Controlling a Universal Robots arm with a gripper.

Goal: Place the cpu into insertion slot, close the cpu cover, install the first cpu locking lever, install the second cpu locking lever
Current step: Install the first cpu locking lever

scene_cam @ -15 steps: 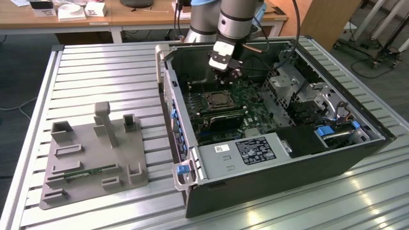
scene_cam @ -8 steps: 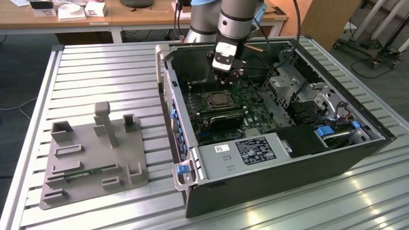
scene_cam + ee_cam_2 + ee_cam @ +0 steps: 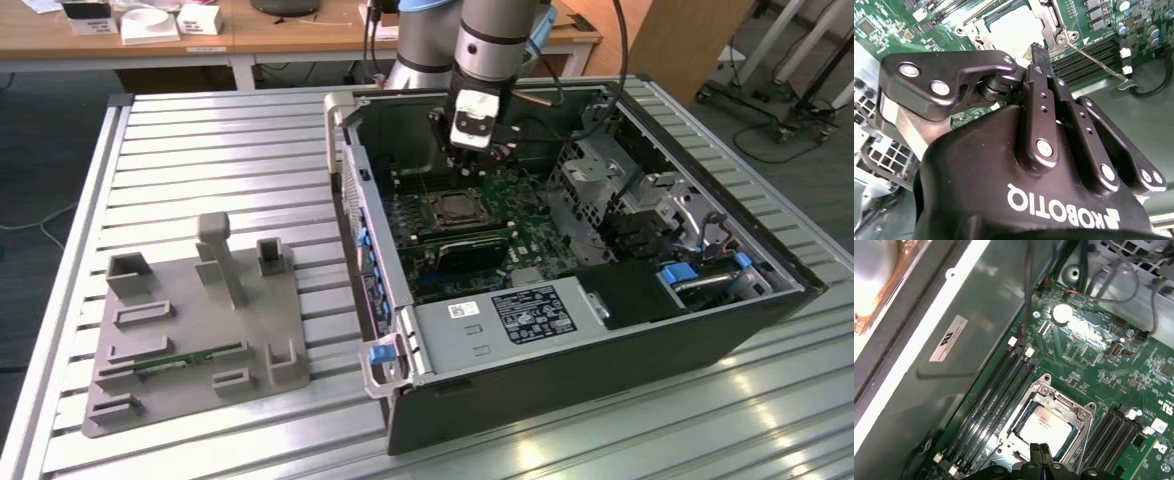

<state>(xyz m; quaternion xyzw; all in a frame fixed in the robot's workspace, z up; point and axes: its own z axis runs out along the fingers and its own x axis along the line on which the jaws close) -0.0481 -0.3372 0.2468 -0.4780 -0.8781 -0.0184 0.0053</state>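
The cpu (image 3: 1046,426), a silvery-grey square chip, lies flat in the insertion slot (image 3: 457,207) on the green board inside the open computer case. The cpu cover (image 3: 1069,401), a thin metal frame, lies down around the chip. My gripper (image 3: 477,150) hangs a short way above the board, just beyond the slot's far edge in the exterior view. Its black fingers are shut together with nothing between them in both wrist views (image 3: 1036,50) (image 3: 1040,449). A thin wire lever (image 3: 1094,57) runs from the slot's corner out over the memory slots.
Long black memory slots (image 3: 989,400) flank the socket on both sides. The case's grey wall (image 3: 954,315) rises close beside them. A drive cage (image 3: 614,180) and cables fill the case at the exterior view's right. A grey fixture plate (image 3: 200,330) lies on the slatted table.
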